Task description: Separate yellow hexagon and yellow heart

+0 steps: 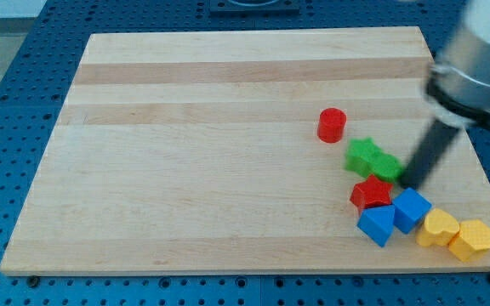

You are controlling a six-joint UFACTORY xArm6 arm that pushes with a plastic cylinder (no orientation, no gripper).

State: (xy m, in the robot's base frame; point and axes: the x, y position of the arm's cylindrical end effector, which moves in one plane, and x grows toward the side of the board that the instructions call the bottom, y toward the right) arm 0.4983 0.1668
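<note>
The yellow heart (438, 228) and the yellow hexagon (472, 238) lie touching side by side at the view's bottom right, near the board's edge. My tip (410, 182) is just right of the green blocks (373, 159) and above the blue blocks (411, 209), up and to the left of the yellow pair, apart from both.
A red cylinder (332, 125) stands above the green blocks. A red block (370, 193) sits below them, touching two blue blocks (377, 224). The wooden board (185, 153) ends close below and right of the yellow blocks.
</note>
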